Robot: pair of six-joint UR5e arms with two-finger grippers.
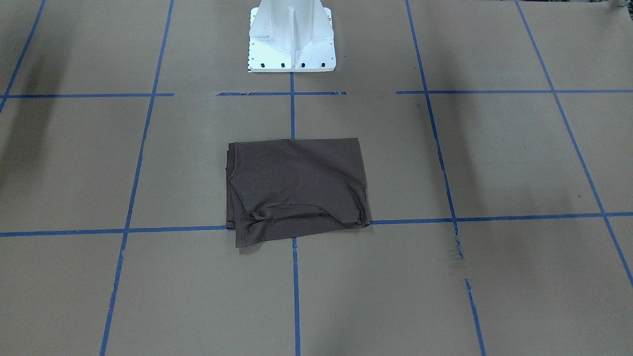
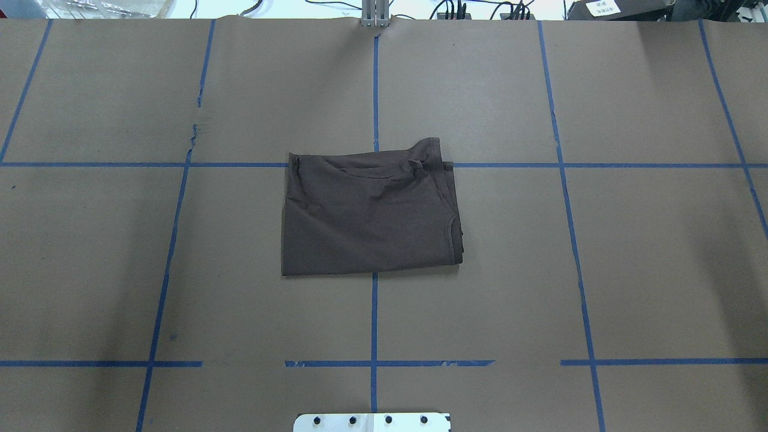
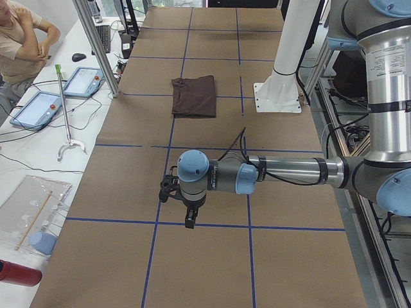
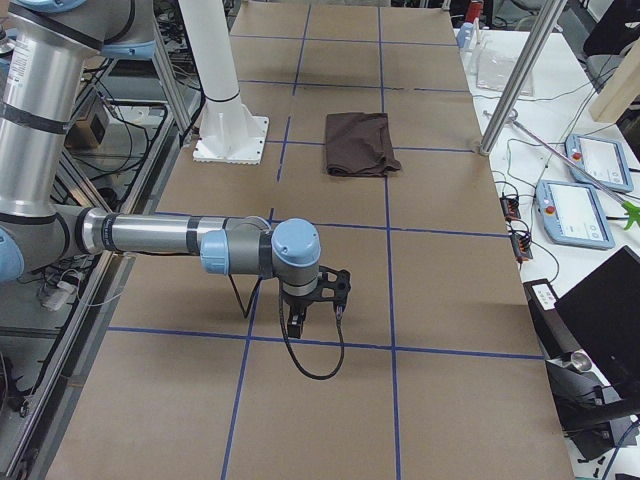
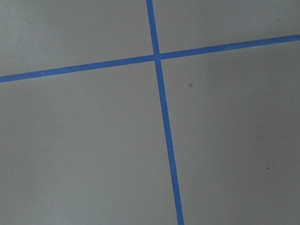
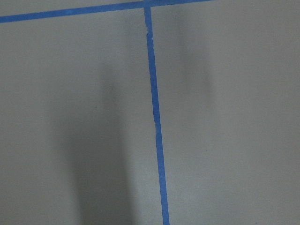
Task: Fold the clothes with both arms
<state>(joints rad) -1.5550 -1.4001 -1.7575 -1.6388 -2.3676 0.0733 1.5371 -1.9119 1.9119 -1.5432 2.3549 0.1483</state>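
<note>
The clothes, one dark brown T-shirt [image 1: 296,190], lie folded into a rough rectangle at the table's middle [image 2: 369,216], also seen in the side views [image 3: 194,96] [image 4: 360,143]. Nothing touches the shirt. My left arm reaches low over the table far from it, with its black gripper [image 3: 186,212] pointing down; I cannot tell if it is open or shut. My right arm does the same at the other end, and I cannot tell the state of its gripper [image 4: 315,312] either. Both wrist views show only brown paper and blue tape lines.
The white pedestal base [image 1: 292,39] stands behind the shirt. Brown paper with a blue tape grid [image 2: 375,90] covers the table. A person [image 3: 19,38] sits beside tablets [image 3: 80,82] on a side desk. A metal post [image 3: 96,45] stands at the table's edge.
</note>
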